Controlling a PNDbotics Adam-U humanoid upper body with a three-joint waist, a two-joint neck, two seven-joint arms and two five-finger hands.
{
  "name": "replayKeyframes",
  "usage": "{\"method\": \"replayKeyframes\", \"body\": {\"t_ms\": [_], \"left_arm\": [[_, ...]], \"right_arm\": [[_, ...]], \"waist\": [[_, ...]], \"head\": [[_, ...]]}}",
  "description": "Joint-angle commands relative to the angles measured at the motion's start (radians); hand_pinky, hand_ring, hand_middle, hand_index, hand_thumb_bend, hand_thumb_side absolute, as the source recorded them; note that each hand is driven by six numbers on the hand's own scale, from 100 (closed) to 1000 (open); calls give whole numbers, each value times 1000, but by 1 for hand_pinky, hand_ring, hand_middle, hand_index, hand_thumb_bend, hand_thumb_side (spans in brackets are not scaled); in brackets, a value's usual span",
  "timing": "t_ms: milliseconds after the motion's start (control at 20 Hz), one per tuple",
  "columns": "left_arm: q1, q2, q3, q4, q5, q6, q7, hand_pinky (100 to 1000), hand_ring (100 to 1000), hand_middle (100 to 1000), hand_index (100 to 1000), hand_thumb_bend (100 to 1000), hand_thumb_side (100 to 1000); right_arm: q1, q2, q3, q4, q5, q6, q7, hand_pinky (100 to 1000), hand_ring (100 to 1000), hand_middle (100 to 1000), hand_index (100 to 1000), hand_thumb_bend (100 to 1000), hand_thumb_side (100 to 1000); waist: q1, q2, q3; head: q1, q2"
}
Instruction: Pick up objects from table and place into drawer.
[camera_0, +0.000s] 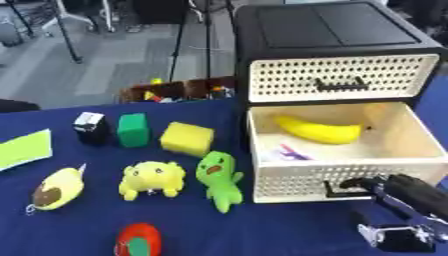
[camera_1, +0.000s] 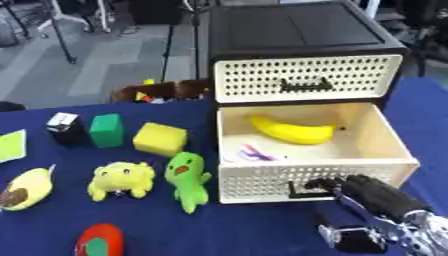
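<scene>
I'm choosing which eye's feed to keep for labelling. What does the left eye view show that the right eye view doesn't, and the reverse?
Only the left eye view shows most of the lime green sheet at the left edge; the right eye view catches just a corner of it.

Only the right eye view shows more blue table to the right of the drawer unit.

Both show the open lower drawer holding the banana, the right hand at its handle, and the green plush.
</scene>
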Motion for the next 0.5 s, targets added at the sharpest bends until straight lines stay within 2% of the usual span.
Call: {"method": "replayKeyframes", "body": {"t_ms": [50,150,300,350,400,500], "left_arm": [[-6,4,8,-13,1,1,0,480,741,728,906,191,801],[-6,5,8,-13,1,1,0,481,741,728,905,191,801],[-5,6,9,-13,1,1,0,481,741,725,901,192,802],[-5,6,9,-13,2,1,0,481,742,724,900,191,802],[-5,6,8,-13,2,1,0,481,742,723,899,192,801],[-5,7,8,-13,1,2,0,481,742,723,898,191,801]], "right_arm": [[-1,-29,-26,-4,49,6,-7,100,193,154,976,100,349],[7,-37,-27,-4,91,6,19,100,224,178,1000,100,387],[12,-45,-26,-4,117,-17,69,100,257,261,1000,100,505],[12,-49,-29,-4,117,-22,81,100,266,293,1000,100,587],[12,-55,-31,-4,116,-26,89,100,263,299,1000,100,659],[9,-64,-37,-4,103,-31,93,100,254,298,1000,100,700]], "waist": [[-5,-15,-2],[-6,-15,-1],[-8,-16,-1],[-8,-17,-2],[-9,-17,-3],[-10,-18,-3]], "head": [[4,-1],[4,-1],[6,3],[6,4],[6,4],[6,3]]}}
